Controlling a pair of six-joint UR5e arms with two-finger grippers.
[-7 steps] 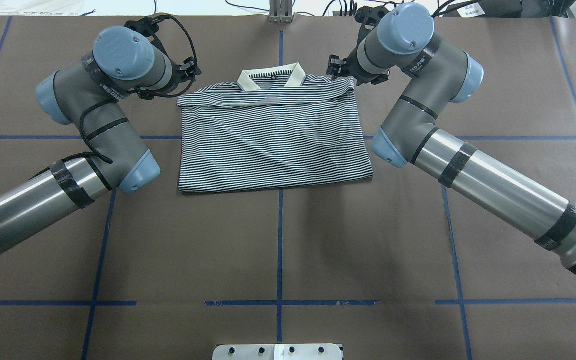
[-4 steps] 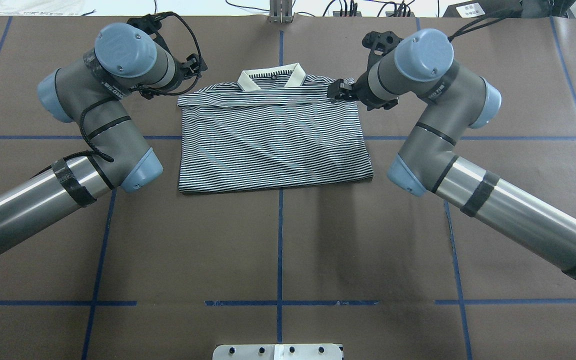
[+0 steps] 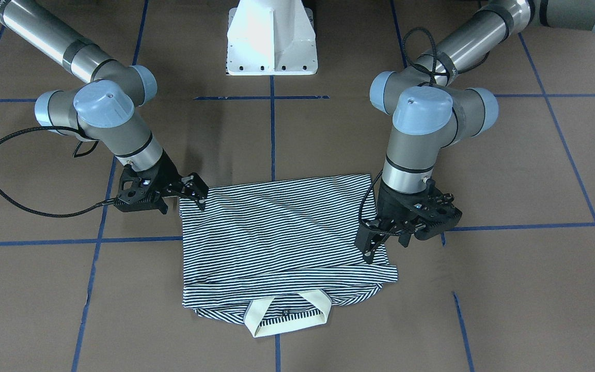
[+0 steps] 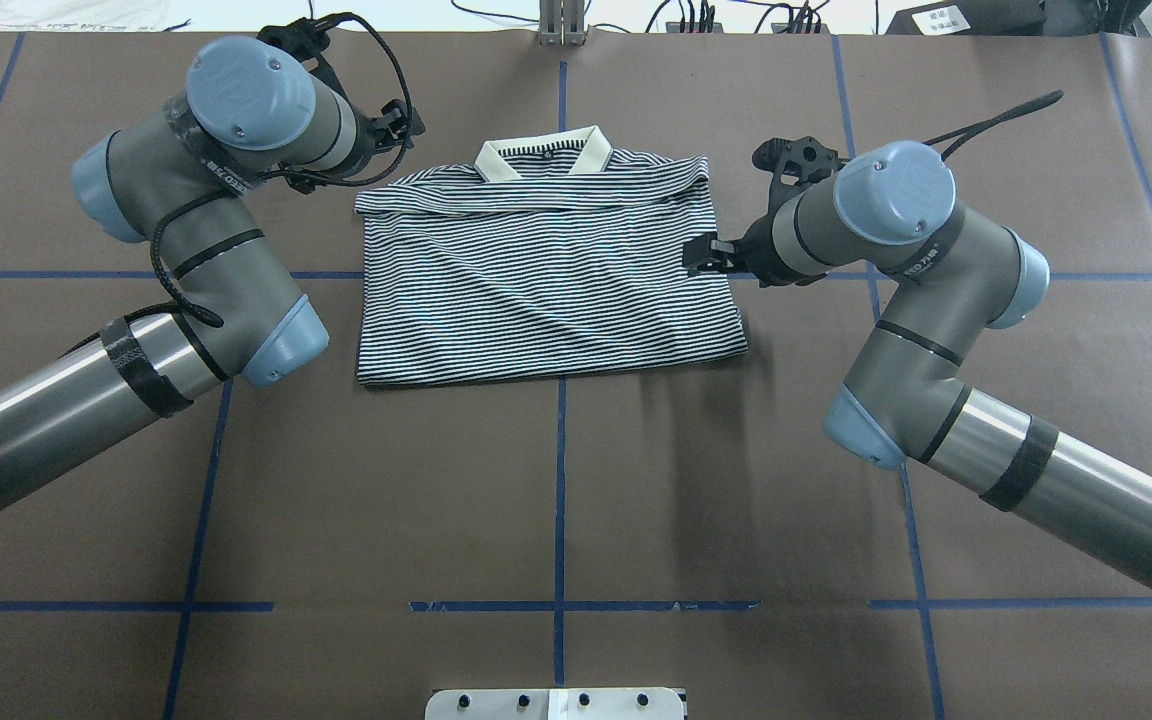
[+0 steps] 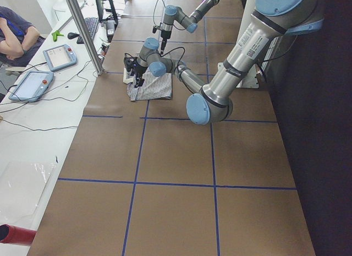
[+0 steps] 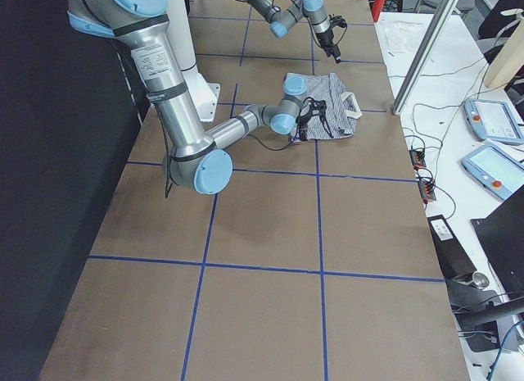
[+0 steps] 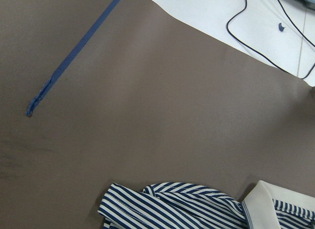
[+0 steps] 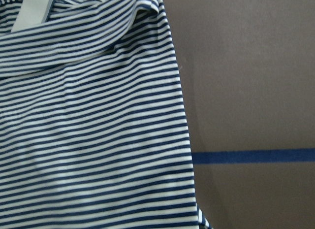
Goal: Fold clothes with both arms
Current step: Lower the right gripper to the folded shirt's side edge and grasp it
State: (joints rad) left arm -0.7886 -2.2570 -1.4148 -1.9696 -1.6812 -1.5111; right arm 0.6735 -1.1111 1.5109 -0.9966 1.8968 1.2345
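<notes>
The striped polo shirt lies folded flat on the brown table, with its cream collar at the far edge. In the front-facing view the shirt has its collar nearest the camera. My left gripper hovers beyond the shirt's far left corner, open and empty; it also shows in the front-facing view. My right gripper hovers by the shirt's near right corner, open and empty, and shows in the front-facing view. The wrist views show cloth but no fingers.
The white pedestal base stands at the robot's side of the table. Blue tape lines cross the brown surface. Beyond the far edge is a white desk with cables and tablets, a metal post and a seated person.
My right gripper has moved from the shirt's far right shoulder corner back along its right edge towards the near corner. The left arm has barely shifted. The shirt has not moved.
</notes>
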